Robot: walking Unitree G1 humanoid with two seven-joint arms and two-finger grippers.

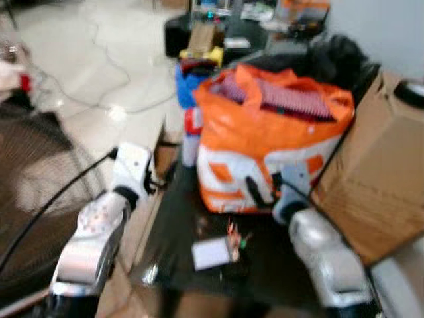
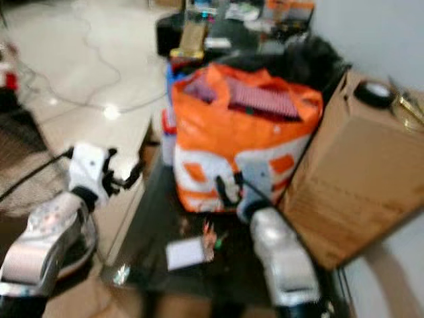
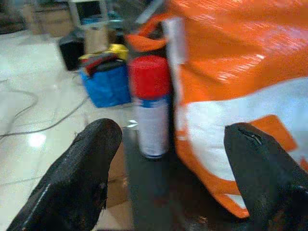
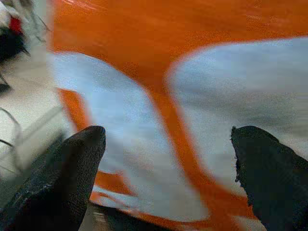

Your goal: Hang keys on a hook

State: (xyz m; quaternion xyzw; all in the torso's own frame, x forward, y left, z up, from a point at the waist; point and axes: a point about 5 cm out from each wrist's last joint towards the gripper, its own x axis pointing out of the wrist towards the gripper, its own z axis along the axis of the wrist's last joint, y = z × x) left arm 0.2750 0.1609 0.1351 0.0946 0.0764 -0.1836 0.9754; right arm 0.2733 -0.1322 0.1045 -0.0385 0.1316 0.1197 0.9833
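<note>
- Right gripper (image 1: pixel 265 189): centre of the head view, fingers spread apart and empty, tips just short of the orange-and-white bag (image 1: pixel 265 142).
- Keys (image 1: pixel 234 240): a small blurred cluster, reddish with a green fleck, on the dark glossy table (image 1: pixel 179 225), lower centre, near the right gripper and below-left of it in the frame.
- White card (image 1: pixel 211 253): flat, rectangular, touching or just beside the keys.
- Left gripper (image 3: pixel 166 180): fingers parted, empty, held at the table's left edge and facing a red-capped spray can (image 3: pixel 150 108).
- Bag: shiny woven plastic, bulging, striped cloth at its mouth.
- Cardboard box (image 1: pixel 381 179): matte brown, right of the bag.
</note>
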